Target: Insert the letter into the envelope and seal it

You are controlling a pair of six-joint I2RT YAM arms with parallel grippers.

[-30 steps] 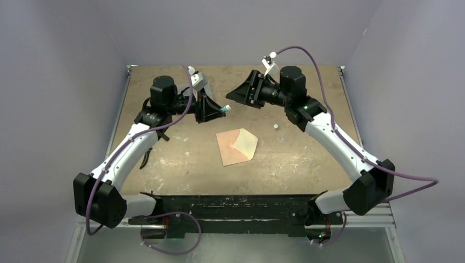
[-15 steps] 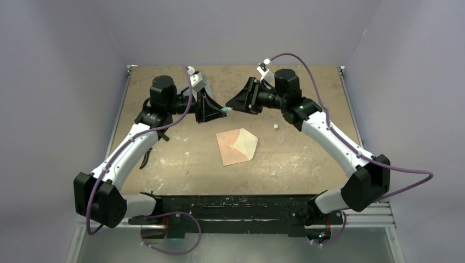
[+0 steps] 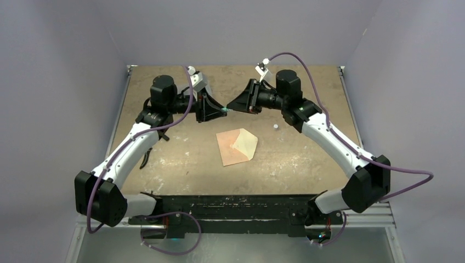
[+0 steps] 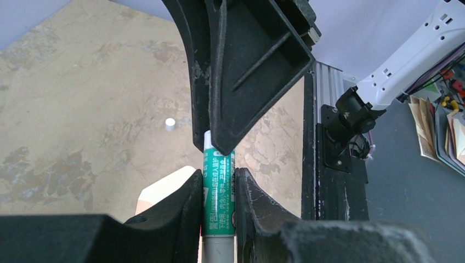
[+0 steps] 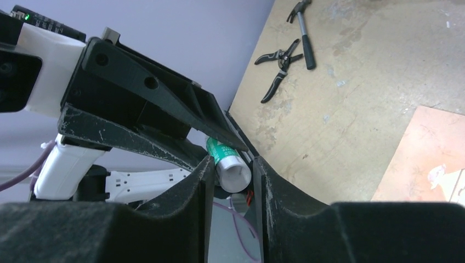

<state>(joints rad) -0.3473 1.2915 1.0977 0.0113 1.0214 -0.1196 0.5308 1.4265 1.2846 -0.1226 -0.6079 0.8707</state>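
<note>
Holding: the left gripper (image 4: 218, 178) is clamped on a green-and-white labelled plastic glue stick (image 4: 218, 211), which points at the other arm.
Meeting: the right gripper (image 5: 233, 162) has a finger on each side of the stick's white end. Whether they press it, I cannot tell.
Where: the small salmon-pink paper envelope (image 3: 233, 152) lies flat on the table (image 3: 307, 159), below and between both grippers, with its cream triangular flap (image 3: 245, 142) open.
Letter: no separate sheet is visible. It is possibly already inside.
Handling: likely light, thin and floppy, apt to slide; best pinched at the flap's tip.
Count: one envelope, one glue stick, one small white cap (image 3: 276, 126), one pliers (image 5: 277, 68), one hammer (image 5: 302, 33).
</note>
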